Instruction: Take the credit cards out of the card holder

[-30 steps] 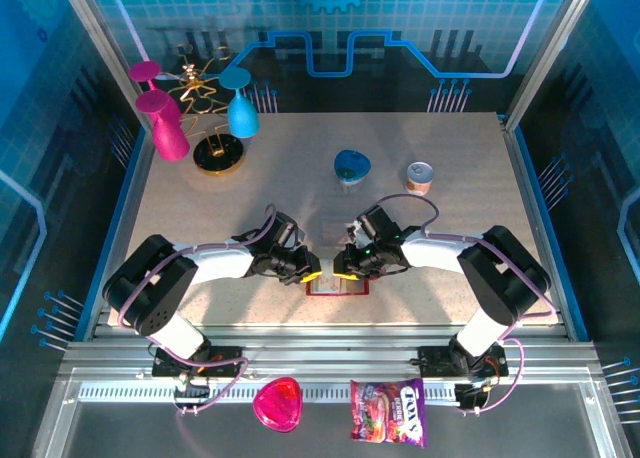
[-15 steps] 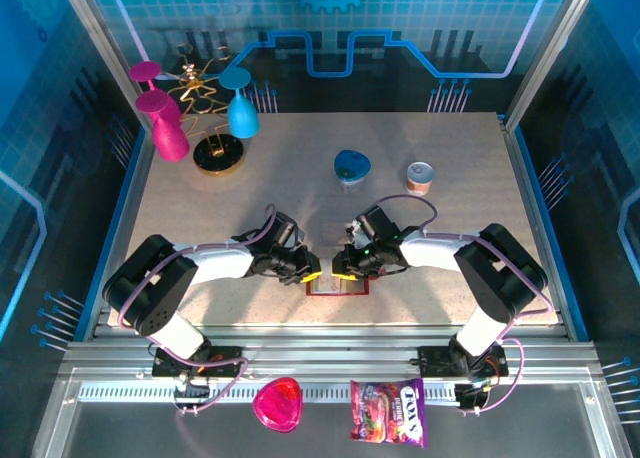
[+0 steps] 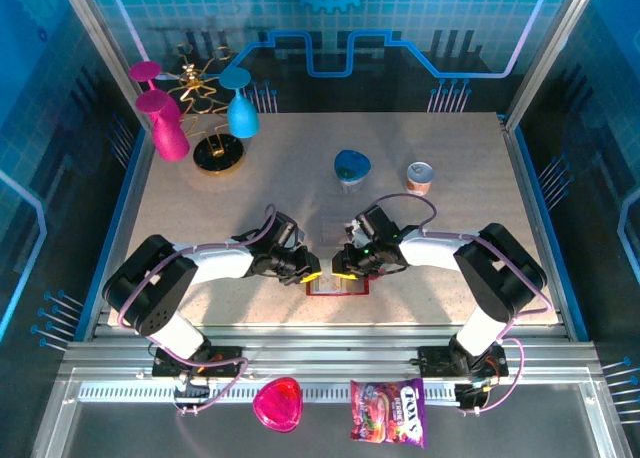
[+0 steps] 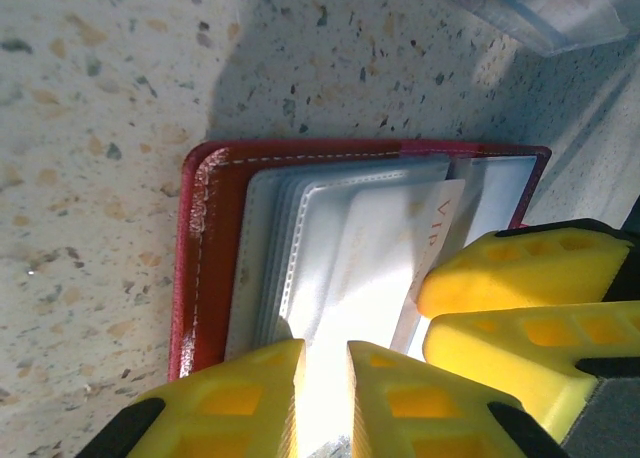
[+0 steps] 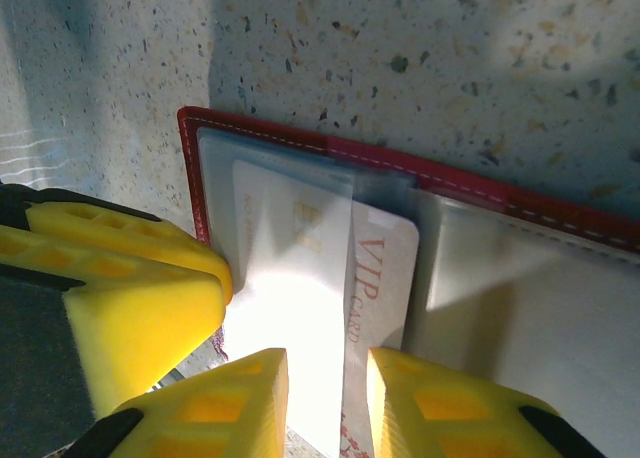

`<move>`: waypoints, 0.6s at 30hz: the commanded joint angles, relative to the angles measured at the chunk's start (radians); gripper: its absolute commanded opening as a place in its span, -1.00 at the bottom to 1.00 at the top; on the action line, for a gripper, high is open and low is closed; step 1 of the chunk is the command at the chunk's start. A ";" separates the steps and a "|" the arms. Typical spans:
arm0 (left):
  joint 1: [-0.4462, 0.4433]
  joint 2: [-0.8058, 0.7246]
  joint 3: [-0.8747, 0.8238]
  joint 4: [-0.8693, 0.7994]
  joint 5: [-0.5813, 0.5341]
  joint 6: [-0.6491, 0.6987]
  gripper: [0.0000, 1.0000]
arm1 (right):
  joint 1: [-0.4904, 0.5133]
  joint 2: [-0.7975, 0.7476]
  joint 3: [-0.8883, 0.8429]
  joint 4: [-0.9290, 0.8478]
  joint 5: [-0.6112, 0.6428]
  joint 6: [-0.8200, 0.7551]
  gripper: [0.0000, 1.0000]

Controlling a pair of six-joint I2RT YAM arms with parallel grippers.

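The card holder point(image 3: 340, 286) lies open on the table, dark red with pale sleeves point(image 4: 300, 248). A white chip credit card point(image 5: 290, 268) and a pale VIP card point(image 5: 382, 278) stick out of its sleeves; the VIP card point(image 4: 438, 228) also shows from the left wrist. My left gripper point(image 3: 311, 276) point(image 4: 322, 378) rests on the holder's left part, its jaws a narrow gap apart over a sleeve. My right gripper point(image 3: 344, 274) point(image 5: 325, 388) stands open, its fingertips either side of the white card's long edge. The two grippers almost touch.
A blue dish point(image 3: 351, 165) and a small can point(image 3: 419, 177) stand at the back. A gold stand with pink and blue glasses point(image 3: 205, 118) is at the back left. A clear tray corner point(image 4: 545, 8) lies close behind the holder. A pink heart dish point(image 3: 277, 404) and a candy bag point(image 3: 387, 413) sit off the table's near edge.
The right gripper has stayed still over the card holder. The left arm holds still.
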 commanded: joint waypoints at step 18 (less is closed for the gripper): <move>-0.015 -0.036 0.052 -0.102 -0.014 0.048 -0.80 | -0.039 -0.074 -0.018 0.007 -0.016 0.000 -0.46</move>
